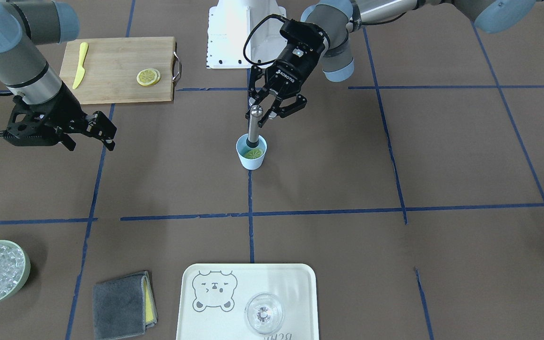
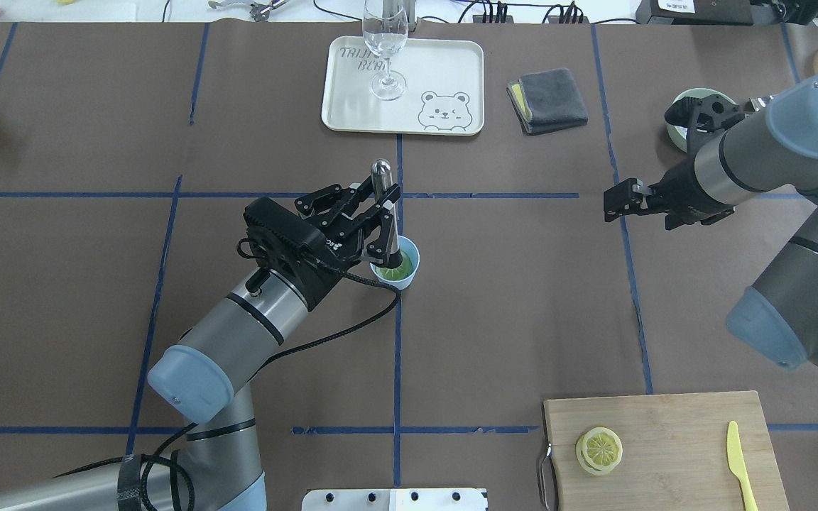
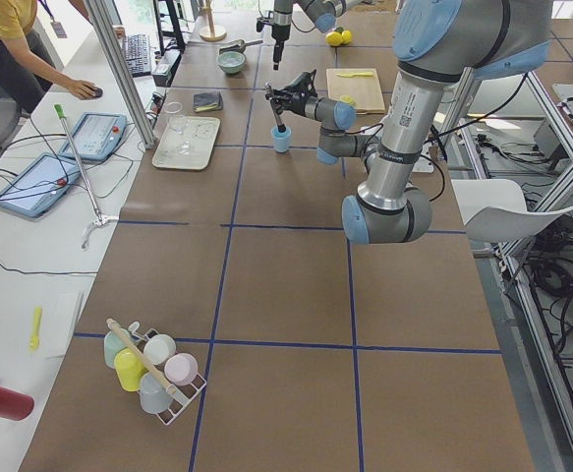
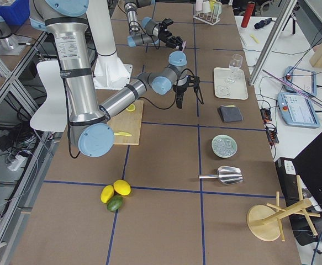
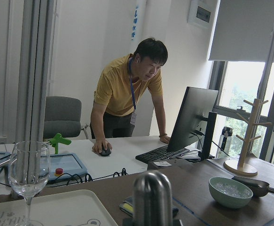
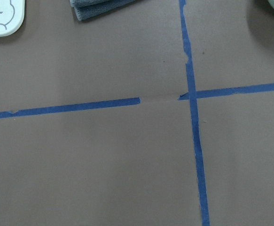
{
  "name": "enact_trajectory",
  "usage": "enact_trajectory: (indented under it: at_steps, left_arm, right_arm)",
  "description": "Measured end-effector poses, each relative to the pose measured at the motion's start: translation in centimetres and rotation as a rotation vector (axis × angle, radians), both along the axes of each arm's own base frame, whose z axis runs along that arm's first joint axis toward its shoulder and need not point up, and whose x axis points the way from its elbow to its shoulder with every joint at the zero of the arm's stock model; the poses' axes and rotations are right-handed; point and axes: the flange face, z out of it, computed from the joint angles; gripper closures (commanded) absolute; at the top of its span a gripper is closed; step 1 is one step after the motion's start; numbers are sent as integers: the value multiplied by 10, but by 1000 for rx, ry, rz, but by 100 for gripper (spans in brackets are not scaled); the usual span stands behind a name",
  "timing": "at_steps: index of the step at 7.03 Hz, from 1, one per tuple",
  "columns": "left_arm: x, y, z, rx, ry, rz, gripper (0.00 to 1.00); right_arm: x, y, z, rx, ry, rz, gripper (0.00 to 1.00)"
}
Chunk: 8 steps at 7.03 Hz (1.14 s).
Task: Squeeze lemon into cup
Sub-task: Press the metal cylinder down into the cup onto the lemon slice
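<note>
The pale blue cup [image 1: 251,161] stands at the table's middle, and it also shows in the overhead view [image 2: 407,274]. A lemon slice [image 1: 254,153] lies flat inside it, looking greenish [image 2: 389,270]. A metal muddler [image 1: 254,125] is held with its lower end above the slice. My left gripper [image 1: 259,111] reaches in level above the cup [image 2: 385,220] and is shut on the muddler's shaft below its round head [image 5: 152,197]. My right gripper [image 1: 90,141] hangs open and empty over bare table, far from the cup [image 2: 640,213].
A wooden board [image 1: 111,71] holds stacked lemon slices [image 1: 148,77] and a yellow knife [image 1: 80,65]. A white tray [image 1: 276,283] carries a clear glass [image 1: 264,313]. A green ice bowl [image 1: 22,278] and a grey cloth [image 1: 121,304] lie at the operators' edge.
</note>
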Motion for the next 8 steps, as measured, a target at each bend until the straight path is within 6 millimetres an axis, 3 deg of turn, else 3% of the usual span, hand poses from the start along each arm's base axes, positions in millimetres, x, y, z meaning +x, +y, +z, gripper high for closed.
enact_trajectory:
  at_steps: [4,6,8]
  left_arm:
    - [34,5,14,-15,-51,23,100]
    - [40,7,19,-19,-65,29,100]
    - [36,8,11,-12,-51,28,100]
  right_arm:
    - [0,0,0,0,0,0,0]
    - [0,0,-1,1,0,1,0]
    - [0,-1,-1,2,-1,2,0]
